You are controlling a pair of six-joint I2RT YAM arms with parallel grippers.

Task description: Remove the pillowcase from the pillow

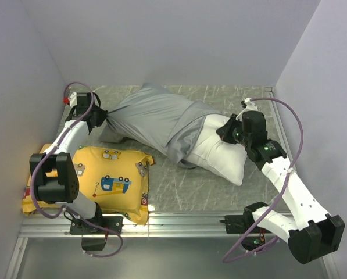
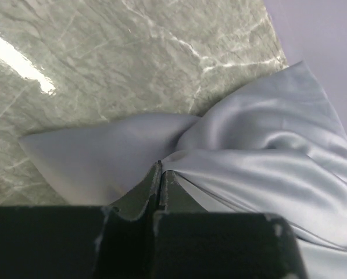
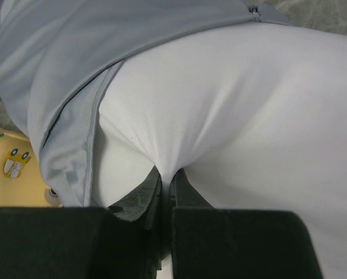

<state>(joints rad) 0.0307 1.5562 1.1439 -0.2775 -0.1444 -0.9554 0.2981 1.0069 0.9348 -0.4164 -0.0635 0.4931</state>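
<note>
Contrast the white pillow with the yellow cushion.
The pillow is plain white; the cushion is yellow with printed cartoon vehicles. The pillow is partly inside the grey pillowcase and pinched by the right gripper; the cushion is uncovered and ungripped. Both are soft and lie on the table.

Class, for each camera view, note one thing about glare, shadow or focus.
Top external: even, soft light, a faint shadow beside the pillow. Left wrist: a bright glare streak on the table; the near jaws are dark and blurred. Right wrist: jaws blurred too, while the pillowcase hem is sharp.
</note>
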